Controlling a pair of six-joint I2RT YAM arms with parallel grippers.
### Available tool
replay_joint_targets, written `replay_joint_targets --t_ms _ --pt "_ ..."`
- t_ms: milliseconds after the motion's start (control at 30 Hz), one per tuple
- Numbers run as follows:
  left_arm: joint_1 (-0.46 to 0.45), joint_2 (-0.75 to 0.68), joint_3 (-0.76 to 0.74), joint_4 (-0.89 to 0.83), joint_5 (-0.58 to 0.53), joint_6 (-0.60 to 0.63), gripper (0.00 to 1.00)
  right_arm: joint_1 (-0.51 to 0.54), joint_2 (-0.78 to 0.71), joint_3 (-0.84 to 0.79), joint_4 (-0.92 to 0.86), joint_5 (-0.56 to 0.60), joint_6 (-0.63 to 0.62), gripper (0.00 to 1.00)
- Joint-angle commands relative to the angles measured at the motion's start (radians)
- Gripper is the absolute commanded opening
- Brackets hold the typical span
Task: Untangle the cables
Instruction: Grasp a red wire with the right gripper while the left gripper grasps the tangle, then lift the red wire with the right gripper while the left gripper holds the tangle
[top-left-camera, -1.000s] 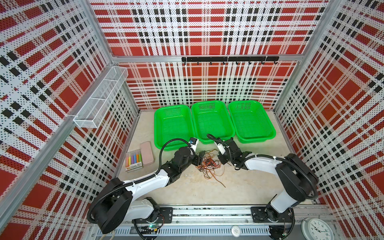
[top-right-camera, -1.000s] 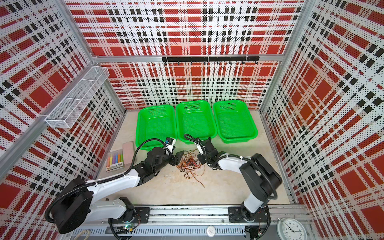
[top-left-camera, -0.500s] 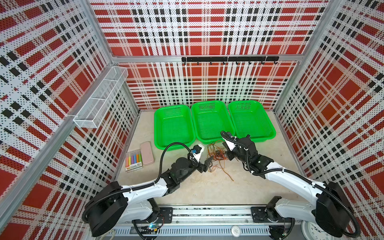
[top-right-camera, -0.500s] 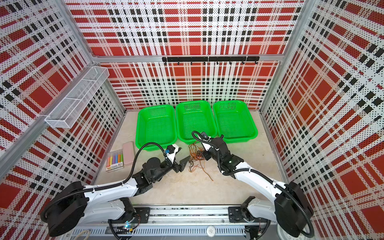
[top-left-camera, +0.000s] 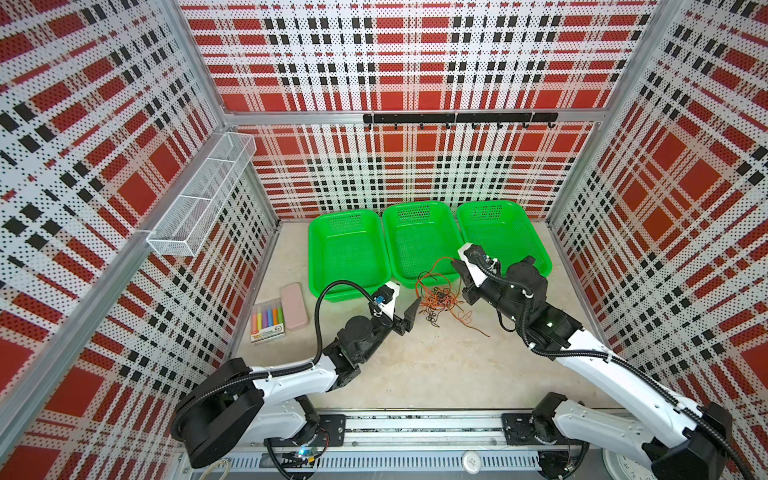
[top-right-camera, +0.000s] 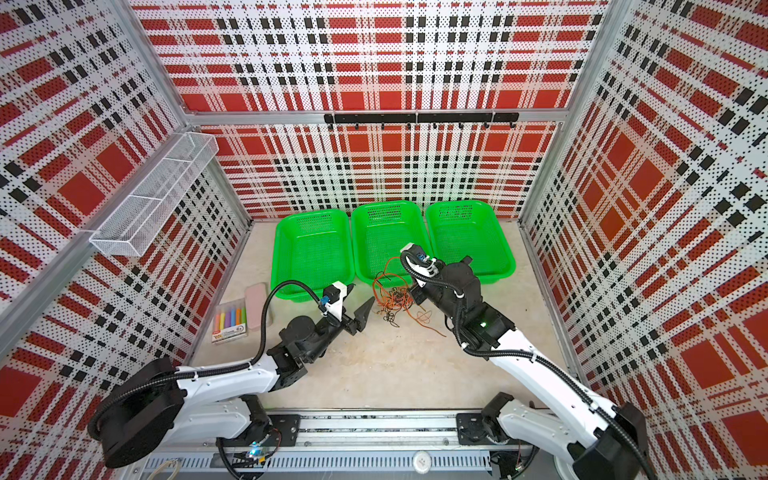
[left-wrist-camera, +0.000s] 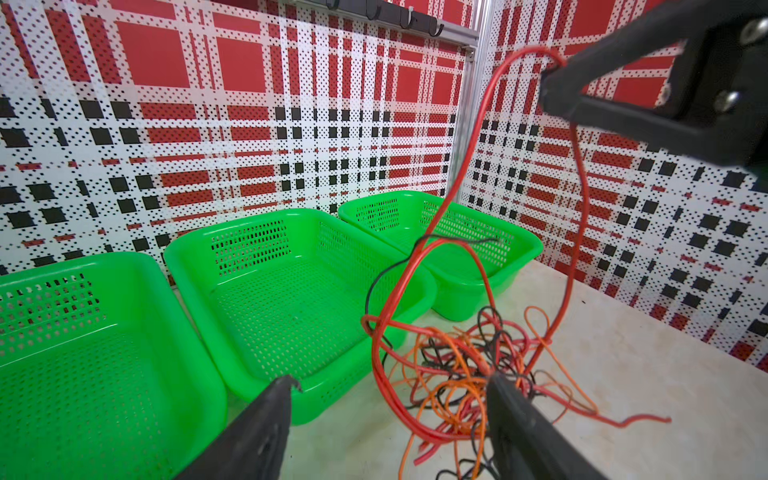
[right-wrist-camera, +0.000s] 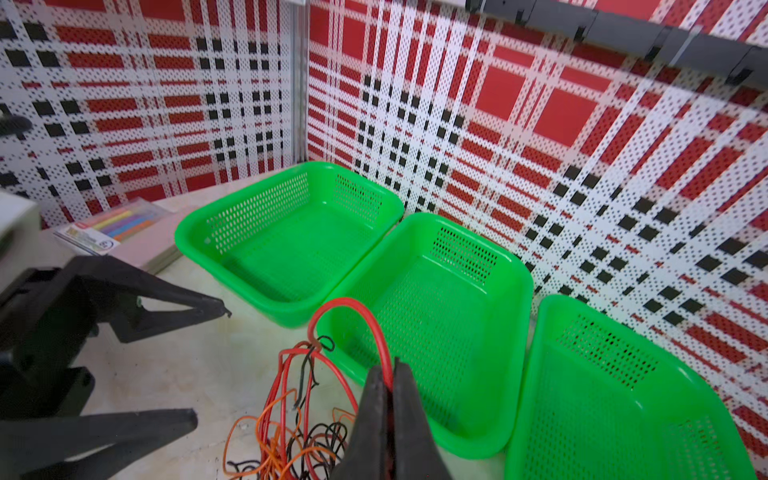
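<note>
Three green perforated baskets stand side by side at the back of a pale tabletop (top-left-camera: 415, 365): a left basket (top-left-camera: 345, 220), a middle basket (top-left-camera: 415, 214) and a right basket (top-left-camera: 494, 212). Just in front of the middle basket lie the cables (top-left-camera: 440, 297), a loose heap of very thin black, red and orange wires, with one strand trailing out over the tabletop toward the near side. The heap sits between the two grippers. The left gripper (left-wrist-camera: 390, 380) is well above the tabletop with its jaws spread wide and nothing between them; one finger tip is at the edge of the heap, and it is unclear whether it touches. The right gripper (right-wrist-camera: 388, 370) is raised above the heap with its jaws pressed together, pinching a red cable (left-wrist-camera: 478, 145) that rises from the heap in a tall loop. Near the left wall lie a clear box of coloured sticks (top-left-camera: 268, 322) and, touching it, a pink case (top-left-camera: 294, 306); the box has a printed label, but its writing is too small to read. Red, black and white plaid panels enclose the scene.
</note>
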Motion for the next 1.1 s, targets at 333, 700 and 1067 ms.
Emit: replay_joint_targets --t_ms 333,700,1067 --pt "0.153 -0.088 -0.123 0.201 0.149 -0.114 0.59 -0.015 -0.014 0.006 0.016 -0.048 -0.115 0.0" --pt "0.28 -0.047 0.047 -0.1 0.362 0.078 0.67 -0.081 -0.051 -0.121 0.109 -0.301 -0.305 0.0" --pt "0.226 0.101 0.082 -0.123 0.533 0.199 0.71 -0.104 -0.044 -0.2 0.203 -0.431 -0.454 0.0"
